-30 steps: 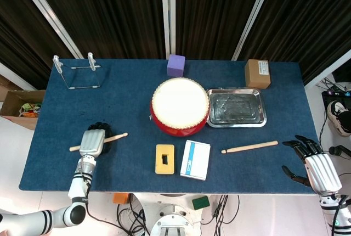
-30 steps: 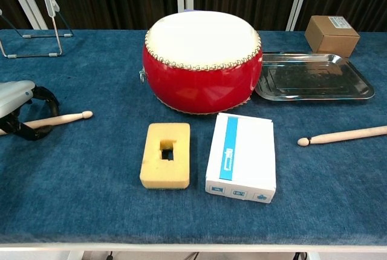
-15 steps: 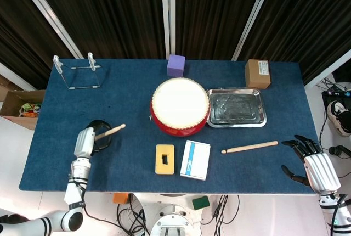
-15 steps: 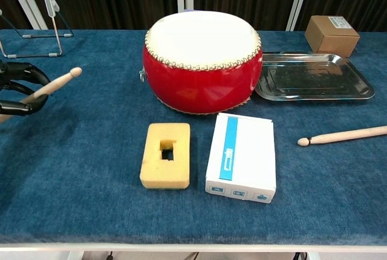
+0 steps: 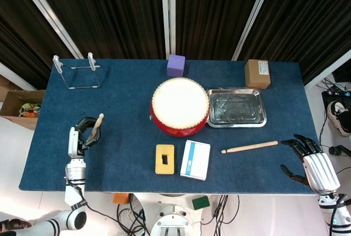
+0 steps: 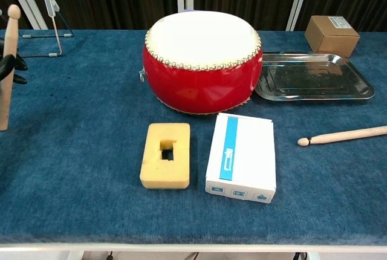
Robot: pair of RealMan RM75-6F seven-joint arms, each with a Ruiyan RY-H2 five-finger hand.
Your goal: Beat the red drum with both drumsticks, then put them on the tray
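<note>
The red drum [image 5: 180,107] [image 6: 202,60] with its pale skin stands mid-table, the steel tray [image 5: 236,107] [image 6: 311,77] just right of it. My left hand [image 5: 81,135] [image 6: 8,63] grips one wooden drumstick [image 5: 95,127] [image 6: 8,66] near the table's left edge, lifted off the cloth and nearly upright. The other drumstick [image 5: 249,147] [image 6: 342,135] lies flat on the blue cloth below the tray. Past the front right corner my right hand [image 5: 310,162] hangs with fingers spread and nothing in it, a short way right of that stick's butt end.
In front of the drum lie a yellow sponge block [image 5: 164,158] [image 6: 165,154] and a white-and-blue box [image 5: 196,159] [image 6: 240,156]. A cardboard box [image 5: 257,73] [image 6: 331,35] stands behind the tray, a purple cube [image 5: 176,65] behind the drum, a wire stand [image 5: 77,71] [image 6: 35,24] at the back left.
My left hand has picked the drumstick up from the cloth and swung it from flat to nearly upright. The right hand and the other stick have stayed put.
</note>
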